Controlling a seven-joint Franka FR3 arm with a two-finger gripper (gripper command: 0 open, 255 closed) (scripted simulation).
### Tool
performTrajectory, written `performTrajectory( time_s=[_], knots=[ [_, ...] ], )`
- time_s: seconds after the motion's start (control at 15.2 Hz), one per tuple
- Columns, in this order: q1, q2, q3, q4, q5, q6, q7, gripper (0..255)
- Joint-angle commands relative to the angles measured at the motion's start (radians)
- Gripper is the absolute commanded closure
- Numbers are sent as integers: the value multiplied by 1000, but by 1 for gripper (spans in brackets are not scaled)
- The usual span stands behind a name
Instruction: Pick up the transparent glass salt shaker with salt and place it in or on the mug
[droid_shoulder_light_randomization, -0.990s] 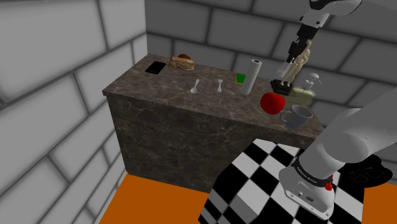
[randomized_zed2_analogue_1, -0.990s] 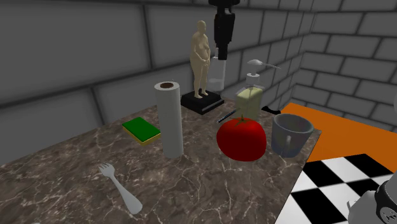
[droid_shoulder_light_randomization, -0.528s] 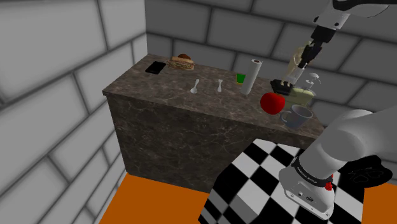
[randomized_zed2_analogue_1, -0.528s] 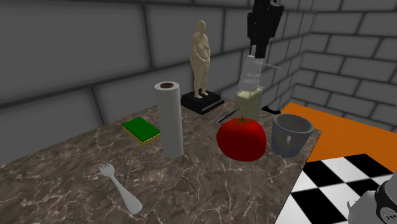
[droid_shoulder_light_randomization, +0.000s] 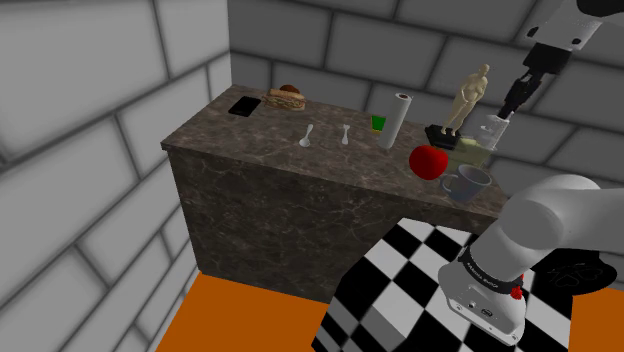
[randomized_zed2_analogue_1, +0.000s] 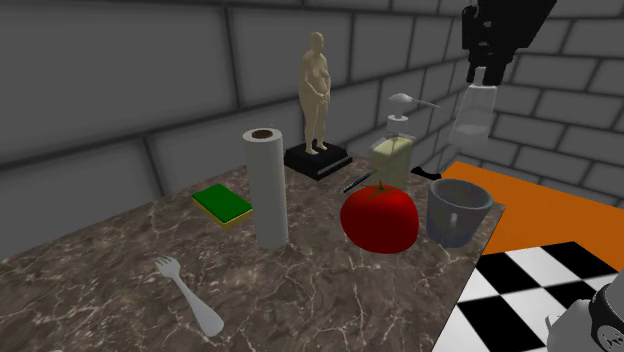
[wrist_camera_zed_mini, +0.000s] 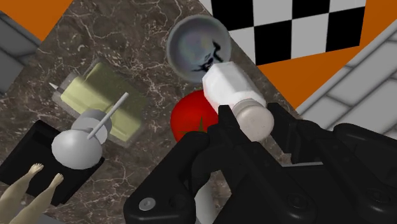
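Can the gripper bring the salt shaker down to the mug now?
Probably yes: the gripper holds the salt shaker up above the mug, nothing is between them, and the tomato stands aside.

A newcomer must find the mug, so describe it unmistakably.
Follow the dark marbled counter to the corner nearest the black-and-white checkered surface. There, beside the big red tomato, stands the mug. It alone is a grey-blue open cup with a handle.

I'm seeing a marbled counter (randomized_zed2_analogue_1: 350, 300) bearing fork (randomized_zed2_analogue_1: 190, 294), sponge (randomized_zed2_analogue_1: 222, 204), paper roll (randomized_zed2_analogue_1: 267, 187), figurine (randomized_zed2_analogue_1: 317, 100), soap dispenser (randomized_zed2_analogue_1: 395, 155), and tomato (randomized_zed2_analogue_1: 380, 218) near the mug (randomized_zed2_analogue_1: 458, 210).
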Motion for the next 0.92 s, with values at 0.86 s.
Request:
performTrajectory(
  time_s=[0.86],
  knots=[
    [-50,-115,-27,-215,-51,94,3,255]
  ],
)
